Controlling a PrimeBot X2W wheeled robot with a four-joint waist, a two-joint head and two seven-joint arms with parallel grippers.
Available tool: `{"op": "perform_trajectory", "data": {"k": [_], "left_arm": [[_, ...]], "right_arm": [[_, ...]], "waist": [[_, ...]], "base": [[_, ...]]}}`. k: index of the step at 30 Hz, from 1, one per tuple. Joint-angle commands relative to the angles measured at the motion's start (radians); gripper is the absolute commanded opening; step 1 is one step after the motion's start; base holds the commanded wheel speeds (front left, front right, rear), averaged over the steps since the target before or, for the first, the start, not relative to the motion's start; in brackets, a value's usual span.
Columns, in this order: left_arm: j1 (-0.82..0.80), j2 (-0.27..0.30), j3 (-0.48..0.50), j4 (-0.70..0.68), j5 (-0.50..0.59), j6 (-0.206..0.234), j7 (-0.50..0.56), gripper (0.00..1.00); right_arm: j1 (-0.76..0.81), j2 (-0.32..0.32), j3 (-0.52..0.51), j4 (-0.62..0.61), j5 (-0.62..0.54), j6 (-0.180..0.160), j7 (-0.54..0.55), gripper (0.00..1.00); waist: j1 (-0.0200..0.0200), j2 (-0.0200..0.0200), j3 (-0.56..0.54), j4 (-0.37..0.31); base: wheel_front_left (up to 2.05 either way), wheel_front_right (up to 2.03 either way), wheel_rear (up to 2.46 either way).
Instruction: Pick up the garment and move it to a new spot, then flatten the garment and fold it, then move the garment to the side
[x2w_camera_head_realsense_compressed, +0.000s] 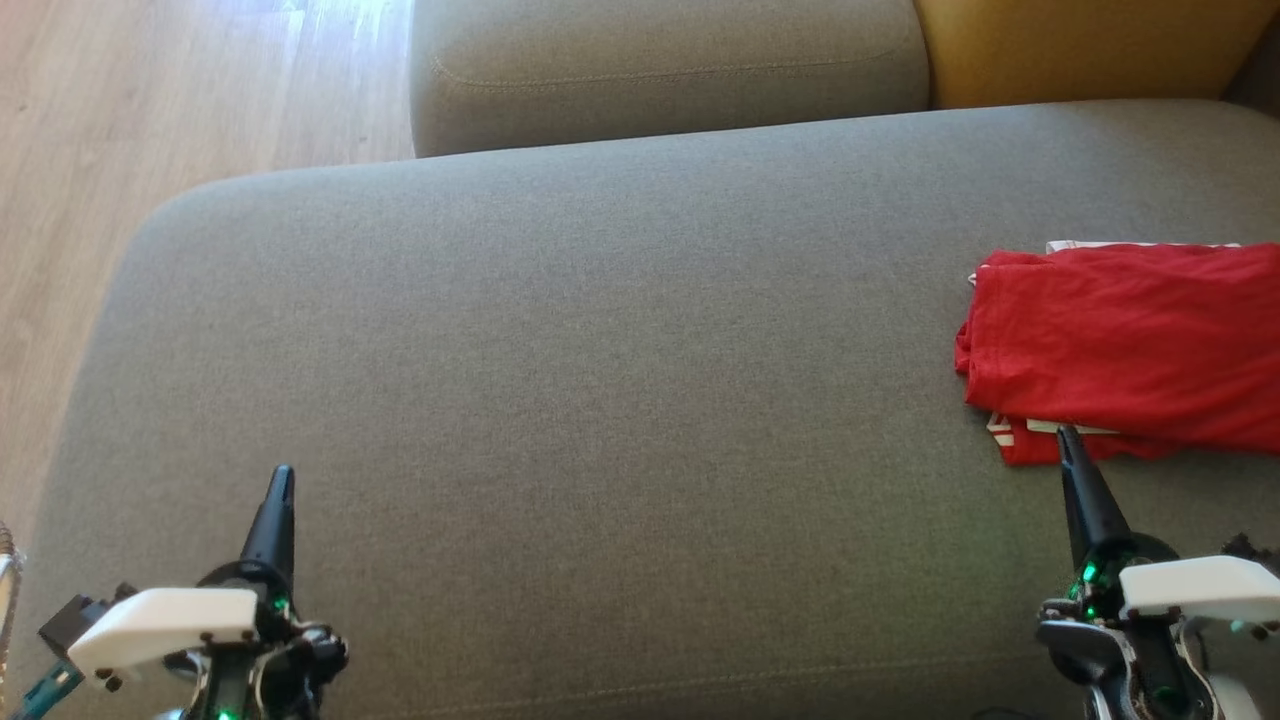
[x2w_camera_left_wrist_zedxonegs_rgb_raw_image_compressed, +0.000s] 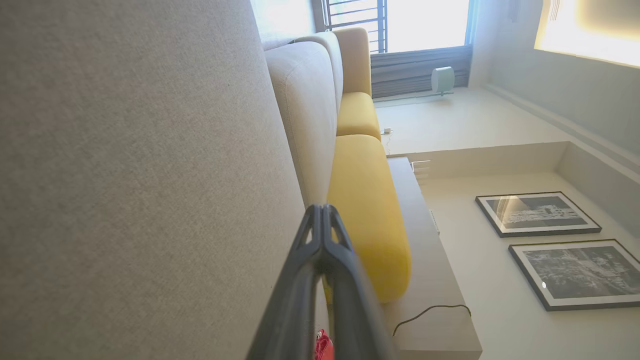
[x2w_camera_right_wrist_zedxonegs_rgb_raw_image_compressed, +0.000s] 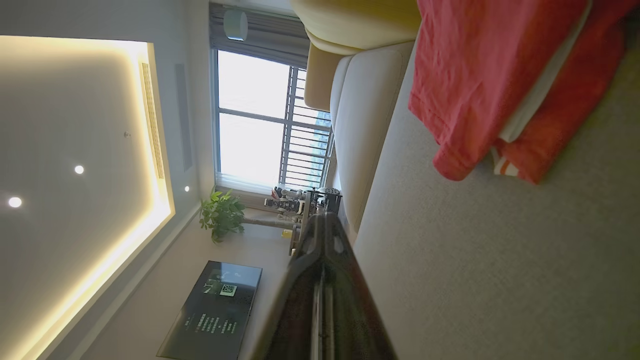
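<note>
Head view: the garment (x2w_camera_head_realsense_compressed: 1130, 340) lies folded at the right side of the grey seat cushion (x2w_camera_head_realsense_compressed: 600, 350), running out of frame to the right. It is a red knit, soft and creased, stacked in layers with white trim showing at its near and far edges. The right gripper (x2w_camera_head_realsense_compressed: 1072, 455) is clenched and holds nothing, its tip at the garment's near edge; contact cannot be confirmed. The left gripper (x2w_camera_head_realsense_compressed: 281, 495) is likewise clenched and empty, near the cushion's front left corner, well apart from the garment.

Left wrist view: the left gripper's (x2w_camera_left_wrist_zedxonegs_rgb_raw_image_compressed: 322, 220) dark tapered fingers meet at the tips. The cushion (x2w_camera_left_wrist_zedxonegs_rgb_raw_image_compressed: 140, 175) is a coarse woven fabric.

Right wrist view: the right gripper (x2w_camera_right_wrist_zedxonegs_rgb_raw_image_compressed: 325, 225) is pressed closed, and the garment (x2w_camera_right_wrist_zedxonegs_rgb_raw_image_compressed: 480, 75) lies just beyond it, a white layer between the red folds.

Assessment: the fold appears done. The risk is that the right tip snags the loose bottom layer on withdrawal, or on any further push, and drags the stack open. The grippy weave would hold the lower layer while the upper ones slide.
</note>
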Motion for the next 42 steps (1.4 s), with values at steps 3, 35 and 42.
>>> {"op": "perform_trajectory", "data": {"k": [3, 35, 42], "left_arm": [[-0.074, 0.013, 0.042, -0.022, -0.049, -0.014, 0.014, 0.00], [-0.102, 0.005, 0.072, -0.003, -0.134, -0.029, 0.045, 0.00], [-0.102, 0.003, 0.073, -0.003, -0.132, -0.029, 0.046, 0.00]], "right_arm": [[-0.060, -0.008, 0.013, -0.028, 0.053, 0.000, 0.018, 0.00], [-0.077, -0.008, 0.008, -0.020, 0.148, 0.000, 0.040, 0.00], [-0.077, -0.008, 0.008, -0.020, 0.148, 0.000, 0.040, 0.00]], "waist": [[0.0000, 0.0000, 0.003, -0.001], [0.0000, 0.0000, 0.012, -0.005], [0.0000, 0.0000, 0.012, -0.005]], "base": [[0.00, 0.00, 0.00], [0.00, 0.00, 0.00], [0.00, 0.00, 0.00]]}}
